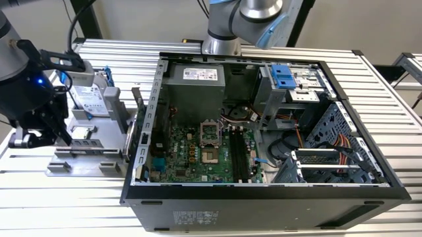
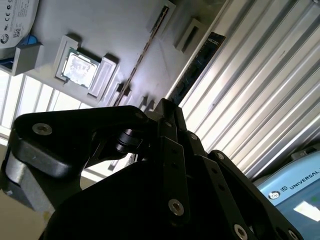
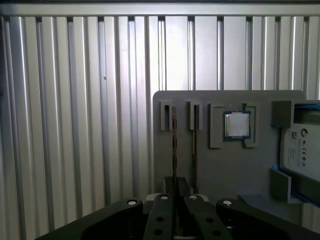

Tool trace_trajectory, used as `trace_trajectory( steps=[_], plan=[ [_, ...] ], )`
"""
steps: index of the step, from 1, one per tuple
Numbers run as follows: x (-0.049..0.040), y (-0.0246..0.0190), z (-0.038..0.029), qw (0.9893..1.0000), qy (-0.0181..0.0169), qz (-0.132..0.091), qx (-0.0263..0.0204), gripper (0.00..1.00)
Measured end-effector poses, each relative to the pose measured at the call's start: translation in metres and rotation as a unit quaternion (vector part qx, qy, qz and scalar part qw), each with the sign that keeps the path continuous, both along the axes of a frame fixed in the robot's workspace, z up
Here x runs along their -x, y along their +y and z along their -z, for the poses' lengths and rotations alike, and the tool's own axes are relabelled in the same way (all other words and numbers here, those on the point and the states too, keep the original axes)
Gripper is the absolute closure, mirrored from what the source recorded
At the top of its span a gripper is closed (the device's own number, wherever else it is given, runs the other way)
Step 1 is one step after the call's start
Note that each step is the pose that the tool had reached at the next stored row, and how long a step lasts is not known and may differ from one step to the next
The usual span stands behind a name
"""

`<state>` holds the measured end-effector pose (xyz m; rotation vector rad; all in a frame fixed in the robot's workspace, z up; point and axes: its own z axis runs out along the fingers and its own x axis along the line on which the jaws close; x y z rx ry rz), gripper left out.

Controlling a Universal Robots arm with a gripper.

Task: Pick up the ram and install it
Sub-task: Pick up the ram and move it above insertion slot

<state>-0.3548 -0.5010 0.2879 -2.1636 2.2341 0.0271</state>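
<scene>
The ram [image 3: 173, 145] is a thin stick seen edge-on, held up out of its slot in the grey holder tray [image 3: 215, 170]. A second thin stick [image 3: 194, 135] stands in the slot beside it. My gripper [image 3: 174, 187] has its fingers drawn together on the near end of the ram. In the second wrist view the ram [image 2: 142, 55] runs as a dark strip toward the gripper [image 2: 160, 107]. In the exterior view my gripper [image 1: 64, 139] hangs over the tray [image 1: 86, 165] at the exterior view's left. The black motherboard slots [image 1: 238, 153] lie in the open computer case [image 1: 264, 192].
On the tray sit a small square silver chip [image 3: 236, 125] and a silver hard drive in a blue frame [image 3: 300, 145]. The ribbed metal table [image 3: 75, 125] surrounds the tray. A dark strip [image 2: 200, 65] stands along the tray's edge beside the case wall [image 1: 142, 128].
</scene>
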Motion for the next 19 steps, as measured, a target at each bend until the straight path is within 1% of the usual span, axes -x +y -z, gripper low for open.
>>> trace_trajectory(
  steps=[19],
  plan=[
    [0.0000, 0.0000, -0.0127, 1.0000, 0.0000, 0.000, 0.0000, 1.00]
  ],
)
